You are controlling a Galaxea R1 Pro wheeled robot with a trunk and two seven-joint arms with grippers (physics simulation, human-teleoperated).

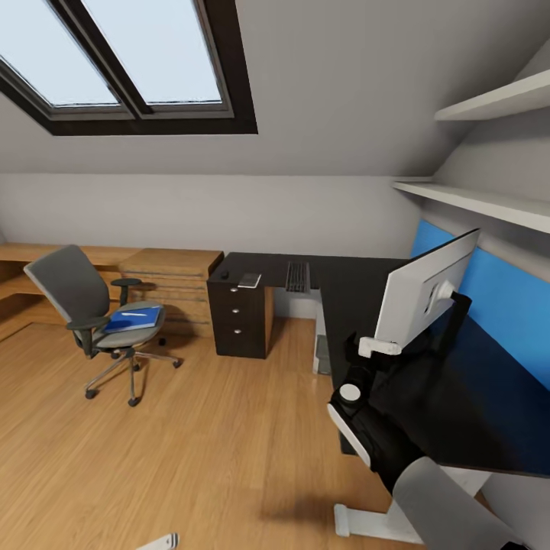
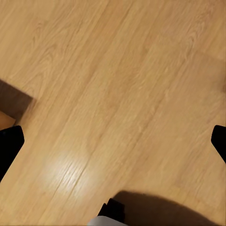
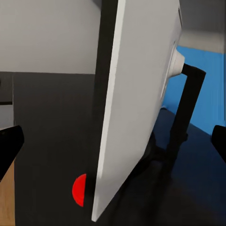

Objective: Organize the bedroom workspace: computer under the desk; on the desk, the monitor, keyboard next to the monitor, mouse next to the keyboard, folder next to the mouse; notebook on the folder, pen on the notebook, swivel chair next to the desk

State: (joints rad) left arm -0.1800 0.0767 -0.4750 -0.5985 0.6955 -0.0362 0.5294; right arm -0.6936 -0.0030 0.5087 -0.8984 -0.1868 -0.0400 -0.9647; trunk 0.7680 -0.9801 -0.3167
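- one desk [image 1: 359, 286]: an l-shaped black top on white legs, one run along the back wall, the other coming forward along the blue wall panel [image 1: 489, 294].
- one monitor [image 1: 424, 298] stands upright on the forward run of the desk. its long axis runs along that run, and its white back faces the blue wall panel.
- in the right wrist view the monitor [image 3: 134, 108] shows edge-on, its black stand [image 3: 186, 106] behind the white back, its foot on the dark top; a small red half-disc [image 3: 80, 189] shows beside its lower corner.
- one keyboard [image 1: 297, 276] lies flat on the back run of the desk, long axis pointing from the wall toward the room.
- one notebook [image 1: 250, 280] lies on the same run, beside the keyboard on the chair's side, apart from it.
- one mouse [image 1: 224, 274], a small dark lump, sits just past the notebook near the desk's end.
- one black drawer unit [image 1: 238, 317] with three knobs stands under that end of the desk.
- one swivel chair [image 1: 95, 321] stands on the wood floor [image 1: 191, 443], well apart from the desk, its seat turned toward the desk.
- one blue folder [image 1: 134, 317] lies flat on the chair's seat, with a thin pale pen [image 1: 134, 313] on it.
- left gripper [image 2: 113, 139]: both dark fingertips sit at the frame edges, spread wide over bare floor, holding nothing.
- right gripper [image 3: 113, 141]: fingertips likewise spread wide, on either side of the monitor's edge, not touching it.
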